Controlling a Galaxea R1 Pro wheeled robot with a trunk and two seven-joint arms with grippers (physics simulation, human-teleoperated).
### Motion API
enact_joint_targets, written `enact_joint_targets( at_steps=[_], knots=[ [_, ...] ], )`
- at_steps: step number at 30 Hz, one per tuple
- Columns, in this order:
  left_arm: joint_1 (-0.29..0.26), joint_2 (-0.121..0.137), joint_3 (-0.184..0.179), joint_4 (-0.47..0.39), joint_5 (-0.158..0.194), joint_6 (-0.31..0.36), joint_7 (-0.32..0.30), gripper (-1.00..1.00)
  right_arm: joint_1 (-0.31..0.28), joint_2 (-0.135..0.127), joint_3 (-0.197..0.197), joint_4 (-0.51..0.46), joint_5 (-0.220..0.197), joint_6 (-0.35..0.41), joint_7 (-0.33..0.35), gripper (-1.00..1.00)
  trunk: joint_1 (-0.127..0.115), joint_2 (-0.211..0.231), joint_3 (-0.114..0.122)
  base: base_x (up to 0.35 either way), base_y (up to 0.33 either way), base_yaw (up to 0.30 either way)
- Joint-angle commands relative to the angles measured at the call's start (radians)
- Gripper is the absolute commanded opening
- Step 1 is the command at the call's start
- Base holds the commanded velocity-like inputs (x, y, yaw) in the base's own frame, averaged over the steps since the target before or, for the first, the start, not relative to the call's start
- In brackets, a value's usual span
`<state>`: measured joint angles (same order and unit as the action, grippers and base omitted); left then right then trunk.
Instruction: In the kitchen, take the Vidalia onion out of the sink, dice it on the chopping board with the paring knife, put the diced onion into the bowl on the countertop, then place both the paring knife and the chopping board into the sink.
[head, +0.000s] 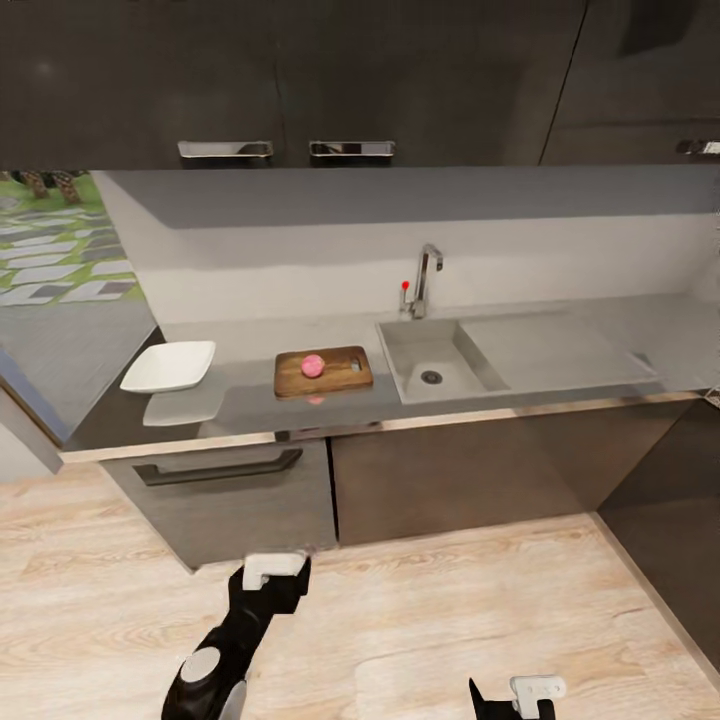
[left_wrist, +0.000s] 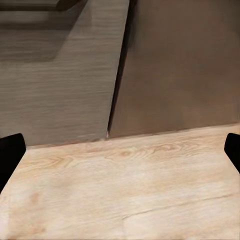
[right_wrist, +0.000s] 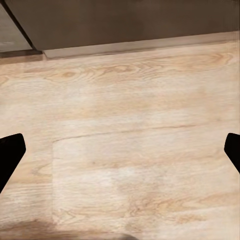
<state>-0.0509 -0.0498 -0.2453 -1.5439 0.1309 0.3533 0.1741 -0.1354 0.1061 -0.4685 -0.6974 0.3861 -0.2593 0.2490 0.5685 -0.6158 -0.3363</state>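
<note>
Pink Vidalia onion (head: 313, 365) on chopping board (head: 323, 371), mid countertop (head: 250, 400) | bowl (head: 169, 366) at left end, holding nothing | sink (head: 430, 358) basin bare | left gripper (left_wrist: 120, 150) and right gripper (right_wrist: 120, 155) spread wide, holding nothing, above wood floor (head: 420, 620)

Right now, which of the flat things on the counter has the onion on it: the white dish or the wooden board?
The wooden board. The pink onion sits on it, just left of the sink; the white dish, farther left, holds nothing.
</note>
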Motion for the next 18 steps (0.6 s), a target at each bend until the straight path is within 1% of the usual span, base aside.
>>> enact_joint_targets(
  at_steps=[1, 3, 5, 6, 7, 8, 9, 10, 12, 15, 18],
  knots=[
    [0.049, 0.015, -0.002, 0.002, 0.010, -0.070, 0.004, 1.00, -0.001, 0.001, -0.009, -0.001, 0.008, -0.004, 0.009, 1.00, 0.000, -0.001, 0.000, 0.000, 0.000, -0.091],
    [0.119, 0.040, -0.002, 0.011, 0.010, -0.152, -0.005, 1.00, -0.001, 0.001, -0.010, -0.001, 0.008, -0.004, 0.009, 1.00, 0.000, -0.001, 0.003, 0.000, 0.000, -0.100],
    [0.186, 0.072, -0.002, 0.022, 0.009, -0.229, -0.012, 1.00, -0.001, 0.001, -0.010, -0.001, 0.008, -0.004, 0.009, 1.00, 0.000, -0.001, 0.006, 0.000, 0.000, -0.122],
    [0.201, 0.081, -0.002, 0.026, 0.009, -0.249, -0.013, 1.00, -0.001, 0.001, -0.010, -0.001, 0.008, -0.005, 0.009, 1.00, 0.000, -0.001, 0.008, 0.000, 0.000, -0.131],
    [0.237, 0.105, -0.002, 0.042, 0.009, -0.309, -0.015, 1.00, -0.001, 0.001, -0.010, -0.001, 0.008, -0.005, 0.009, 1.00, 0.000, -0.001, 0.009, 0.000, 0.000, -0.140],
    [0.253, 0.119, -0.002, 0.058, 0.009, -0.347, -0.016, 1.00, -0.001, 0.001, -0.010, -0.001, 0.008, -0.006, 0.009, 1.00, 0.000, -0.001, 0.011, 0.000, 0.000, -0.144],
    [0.265, 0.131, -0.002, 0.079, 0.009, -0.380, -0.016, 1.00, -0.001, 0.001, -0.010, -0.001, 0.008, -0.006, 0.009, 1.00, 0.000, -0.001, 0.012, 0.000, 0.000, -0.146],
    [0.270, 0.136, -0.002, 0.090, 0.009, -0.394, -0.016, 1.00, -0.001, 0.001, -0.010, -0.001, 0.008, -0.007, 0.009, 1.00, 0.000, -0.001, 0.014, 0.000, 0.000, -0.148],
    [0.281, 0.149, -0.001, 0.139, 0.009, -0.431, -0.015, 1.00, -0.001, 0.001, -0.010, -0.001, 0.008, -0.007, 0.009, 1.00, 0.000, -0.001, 0.017, 0.000, 0.000, -0.149],
    [0.286, 0.155, 0.002, 0.225, 0.009, -0.452, -0.014, 1.00, -0.001, -0.001, -0.011, -0.002, 0.008, -0.007, 0.009, 1.00, 0.000, -0.001, 0.021, 0.000, 0.000, -0.150],
    [0.287, 0.157, 0.008, 0.289, 0.009, -0.458, -0.012, 1.00, -0.001, -0.002, -0.011, -0.002, 0.008, -0.008, 0.009, 1.00, 0.000, -0.001, 0.026, 0.000, 0.000, -0.149]
  ],
)
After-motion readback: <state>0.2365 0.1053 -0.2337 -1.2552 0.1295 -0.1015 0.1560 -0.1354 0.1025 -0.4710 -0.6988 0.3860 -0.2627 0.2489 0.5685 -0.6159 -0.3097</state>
